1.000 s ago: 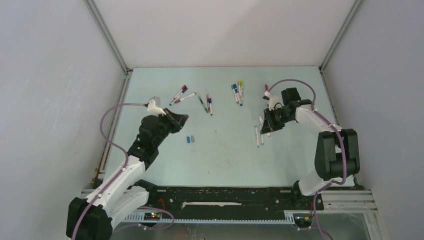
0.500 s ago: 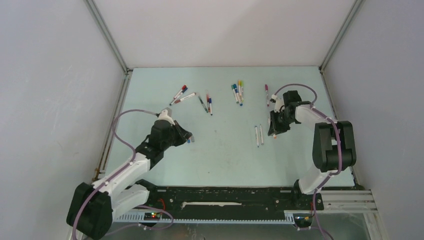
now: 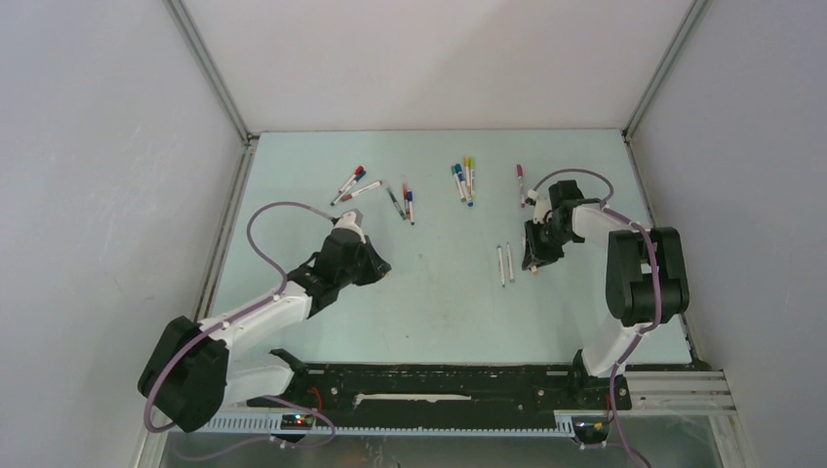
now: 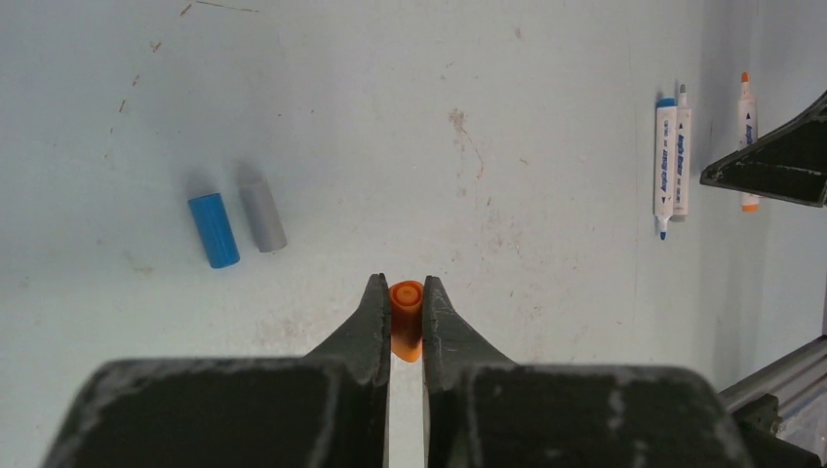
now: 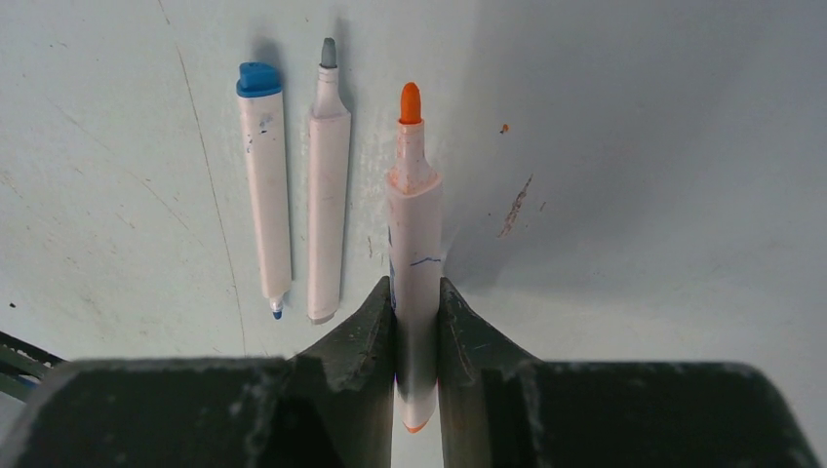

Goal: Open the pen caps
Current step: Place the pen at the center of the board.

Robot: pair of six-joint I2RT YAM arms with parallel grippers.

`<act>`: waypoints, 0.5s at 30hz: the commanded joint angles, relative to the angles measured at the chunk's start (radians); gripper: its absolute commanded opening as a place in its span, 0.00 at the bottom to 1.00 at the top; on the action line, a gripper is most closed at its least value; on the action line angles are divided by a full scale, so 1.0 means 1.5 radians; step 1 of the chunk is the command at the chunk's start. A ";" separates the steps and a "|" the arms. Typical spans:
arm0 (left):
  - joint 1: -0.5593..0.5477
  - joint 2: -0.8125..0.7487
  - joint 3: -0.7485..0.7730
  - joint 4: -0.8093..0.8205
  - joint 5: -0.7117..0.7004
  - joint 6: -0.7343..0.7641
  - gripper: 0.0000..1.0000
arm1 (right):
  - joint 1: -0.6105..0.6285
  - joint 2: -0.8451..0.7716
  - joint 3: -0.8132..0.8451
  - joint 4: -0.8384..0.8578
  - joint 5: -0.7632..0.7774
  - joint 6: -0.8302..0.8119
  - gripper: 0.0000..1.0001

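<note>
**Orange cap in the left claw, its pen in the right**

At about nine o'clock on the pale green table (image 3: 439, 302), the left gripper (image 4: 406, 292) is clenched on an orange cap (image 4: 406, 314), pinched between its two fingertips with the open mouth facing outward. Just beyond it, toward ten o'clock in the left wrist view, a blue cap (image 4: 214, 229) and a grey cap (image 4: 261, 219) lie loose side by side on the surface, close together.

Toward twelve o'clock on the table, several capped pens lie in two small clusters: one (image 3: 375, 192) left of centre, one (image 3: 464, 180) right of centre, with a single red-capped pen (image 3: 520, 180) further right.

At about three o'clock, two uncapped pens lie parallel and just beside each other: a blue-tipped pen (image 5: 265, 185) and a grey-tipped pen (image 5: 327, 185). Immediately right of them, the right gripper (image 5: 416, 292) grasps the white barrel of an orange-tipped pen (image 5: 414, 210), its bare nib pointing away from the claw, the barrel low against the table.
</note>
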 commanded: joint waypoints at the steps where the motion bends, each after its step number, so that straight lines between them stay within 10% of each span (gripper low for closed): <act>1: -0.012 0.014 0.040 0.007 -0.025 0.021 0.04 | -0.005 0.012 0.007 0.006 0.001 0.002 0.20; 15: -0.021 0.061 0.070 -0.014 -0.033 0.037 0.07 | -0.006 0.016 0.009 0.004 -0.001 0.002 0.25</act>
